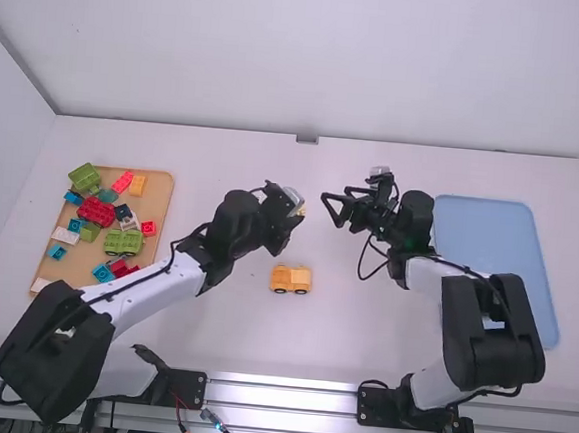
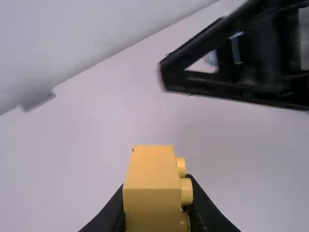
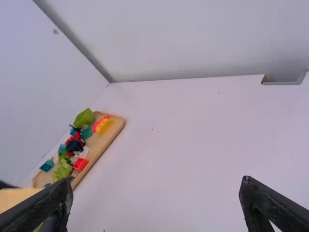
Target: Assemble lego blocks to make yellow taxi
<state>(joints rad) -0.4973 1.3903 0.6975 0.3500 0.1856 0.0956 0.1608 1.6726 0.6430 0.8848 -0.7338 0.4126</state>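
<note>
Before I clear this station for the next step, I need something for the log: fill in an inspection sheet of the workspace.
Surface: smooth white table, a few tiny dark specks; spills: nothing seen.
Job's things: small yellow plastic vehicle base with dark wheels, standing mid-table; yellow studded plastic block, held above the table.
Clutter: tan tray of mixed coloured blocks, left; light-blue tray, right.
Grippers: left hand closed on the block; right hand open.
Cables: black cable loops beside the right hand.
Surroundings: pale walls.
</note>
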